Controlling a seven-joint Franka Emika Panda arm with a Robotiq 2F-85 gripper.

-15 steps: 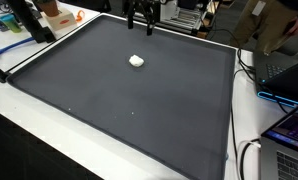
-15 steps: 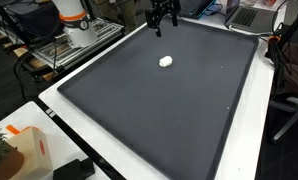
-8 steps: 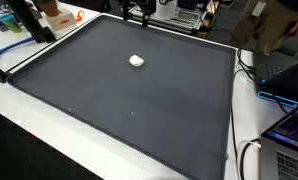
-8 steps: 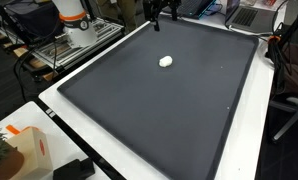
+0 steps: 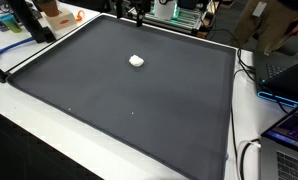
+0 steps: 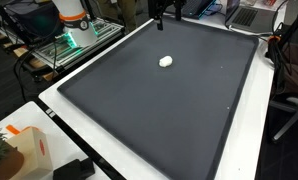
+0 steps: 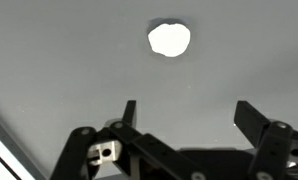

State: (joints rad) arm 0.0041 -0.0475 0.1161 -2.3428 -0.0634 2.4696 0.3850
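Small white lump [image 6: 166,61] on dark mat [image 6: 139,115], tool [image 6: 167,8] above far edge

A small lump [image 5: 136,61] lies on the mat [image 5: 129,115] that covers most of the tabletop [image 5: 29,105], in the upper middle of both exterior views. The end effector [image 5: 136,11] hangs at the top of the frame over the mat's far edge, behind the lump and well apart from it. In the wrist view the lump sits at upper centre, beyond the fingers [image 7: 129,112]. A laptop [image 5: 294,150] sits at the lower right, off the mat.
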